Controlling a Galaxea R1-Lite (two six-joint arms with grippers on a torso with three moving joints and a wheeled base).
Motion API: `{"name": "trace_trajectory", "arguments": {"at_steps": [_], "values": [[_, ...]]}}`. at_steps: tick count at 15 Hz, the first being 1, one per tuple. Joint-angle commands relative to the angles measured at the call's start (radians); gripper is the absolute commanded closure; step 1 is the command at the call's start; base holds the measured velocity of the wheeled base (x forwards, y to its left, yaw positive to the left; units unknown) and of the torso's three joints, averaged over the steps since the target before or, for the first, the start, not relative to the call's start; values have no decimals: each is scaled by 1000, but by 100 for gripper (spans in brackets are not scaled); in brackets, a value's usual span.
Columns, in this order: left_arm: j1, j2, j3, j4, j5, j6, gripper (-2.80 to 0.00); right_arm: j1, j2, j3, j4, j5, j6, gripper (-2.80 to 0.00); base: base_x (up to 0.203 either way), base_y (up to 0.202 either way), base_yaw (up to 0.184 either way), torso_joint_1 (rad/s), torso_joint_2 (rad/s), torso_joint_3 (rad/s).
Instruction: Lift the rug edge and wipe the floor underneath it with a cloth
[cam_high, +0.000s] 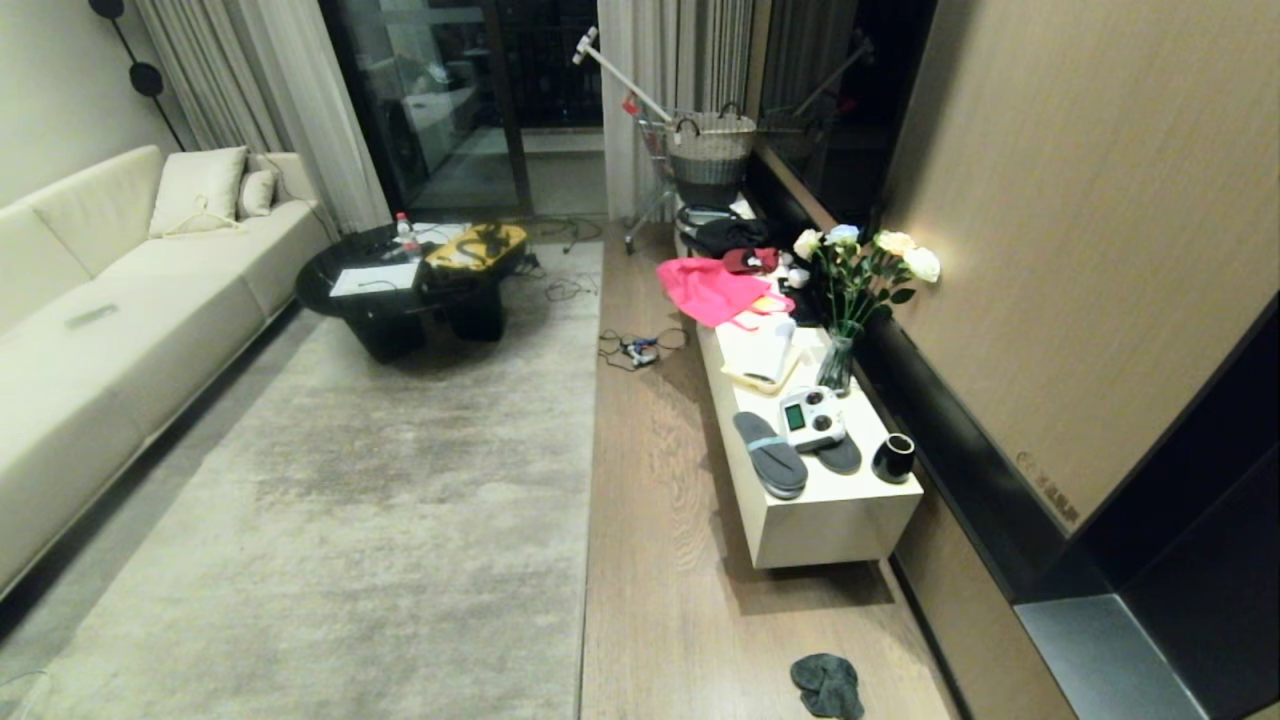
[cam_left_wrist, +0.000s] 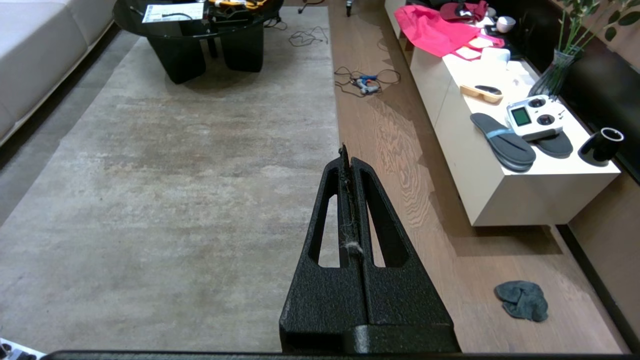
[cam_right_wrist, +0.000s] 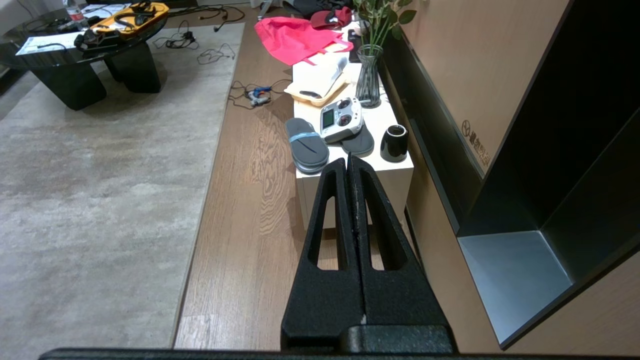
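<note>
I am holding both arms up above the room, neither one touching anything. My left end effector is hanging over the right edge of the rug, its fingers pressed fully together with nothing between them except a wisp of lint caught along the seam. My right end effector is hanging over the floor in front of the near end of the low white table, and it too is pinched narrow and carrying nothing.

The rug is lying flat, filling the middle of the room from the sofa on my left across to a straight edge that is running alongside the bare strip of floor. That strip is lying between the rug and the table on my right. The cloth is sitting crumpled on the floor close to me, past the near end of the table and well apart from the rug edge; the left wrist view is showing it too.

On the table a pair of slippers is lying beside a white remote, which is resting partly on one of them, with a black cup just beside. Farther along, a vase of flowers and a pink bag are sitting. A black coffee table is standing on the far part of the rug, and a tangle of cable is lying on the floor beyond.
</note>
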Motion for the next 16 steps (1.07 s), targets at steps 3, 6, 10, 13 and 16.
{"name": "trace_trajectory", "arguments": {"at_steps": [3, 6, 10, 13, 16], "values": [[0, 0, 0, 0, 0, 0, 0, 0, 1, 0, -1, 0, -2, 0, 0, 0, 0, 0, 0, 0], [0, 0, 0, 0, 0, 0, 0, 0, 1, 0, -1, 0, -14, 0, 0, 0, 0, 0, 0, 0], [0, 0, 0, 0, 0, 0, 0, 0, 1, 0, -1, 0, -6, 0, 0, 0, 0, 0, 0, 0], [0, 0, 0, 0, 0, 0, 0, 0, 1, 0, -1, 0, -3, 0, 0, 0, 0, 0, 0, 0], [0, 0, 0, 0, 0, 0, 0, 0, 1, 0, -1, 0, -3, 0, 0, 0, 0, 0, 0, 0]]}}
